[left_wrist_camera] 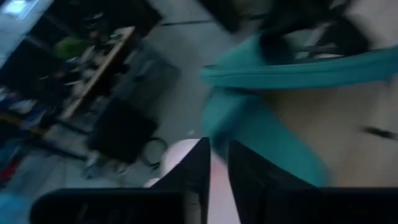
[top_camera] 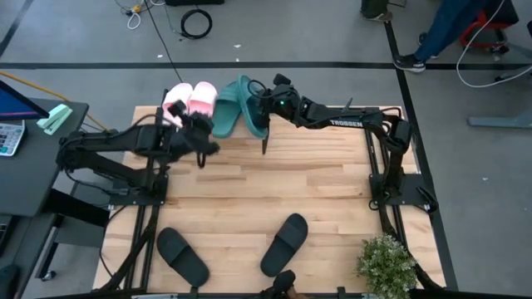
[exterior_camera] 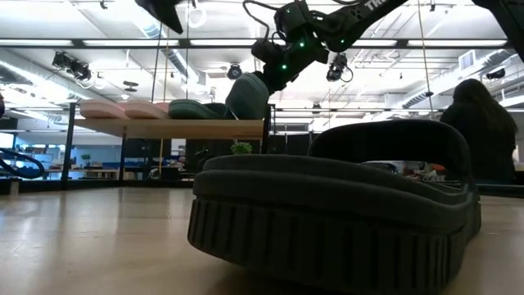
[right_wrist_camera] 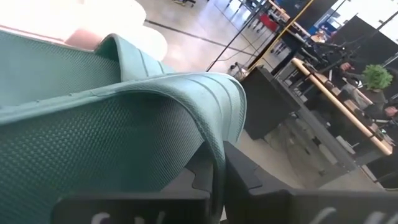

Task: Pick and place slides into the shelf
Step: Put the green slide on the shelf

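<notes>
The right gripper [top_camera: 266,112], clenched on the strap of the tilted teal slide [top_camera: 252,106], holds it over the shelf [exterior_camera: 172,128] edge, just beside its flat-lying mate [top_camera: 226,115], long axes splayed in a V.

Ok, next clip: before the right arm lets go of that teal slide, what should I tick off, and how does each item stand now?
1. Right gripper shut on the tilted teal foam slide: ok, the strap edge sits between its fingers in the right wrist view.
2. That slide flat on the low wooden-topped shelf: not ok, it stands on edge.
3. Other teal foam slide and two pale pink foam slides lying on the shelf: ok.
4. Left gripper clear of the shelved slides: cannot tell; it hangs close beside them.
5. Two black foam slides waiting on the table: ok.
</notes>
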Available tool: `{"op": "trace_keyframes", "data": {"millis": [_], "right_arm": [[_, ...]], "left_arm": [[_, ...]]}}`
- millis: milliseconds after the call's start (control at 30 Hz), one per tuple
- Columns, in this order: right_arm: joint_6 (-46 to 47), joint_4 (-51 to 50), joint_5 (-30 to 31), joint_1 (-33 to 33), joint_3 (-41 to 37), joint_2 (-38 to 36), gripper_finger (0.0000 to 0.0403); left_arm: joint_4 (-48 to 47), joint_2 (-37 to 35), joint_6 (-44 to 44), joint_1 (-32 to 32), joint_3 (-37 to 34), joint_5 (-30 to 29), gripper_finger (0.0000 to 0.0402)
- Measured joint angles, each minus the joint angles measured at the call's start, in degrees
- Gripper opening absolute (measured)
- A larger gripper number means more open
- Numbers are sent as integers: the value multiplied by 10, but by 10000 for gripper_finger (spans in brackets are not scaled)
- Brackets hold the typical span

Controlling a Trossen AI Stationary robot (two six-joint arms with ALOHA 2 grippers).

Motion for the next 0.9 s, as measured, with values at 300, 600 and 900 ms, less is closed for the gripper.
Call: {"op": "trace_keyframes", "data": {"millis": [300, 600, 900], "right_arm": [[0, -2, 13, 12, 0, -2, 14], [-59, 8, 80, 40, 0, -19, 11], [-78, -115, 144, 83, 1, -86, 10]], "left_arm": [[142, 20, 175, 213, 0, 225, 115], [164, 94, 416, 304, 0, 245, 87], [236, 179, 527, 320, 0, 279, 95]]}}
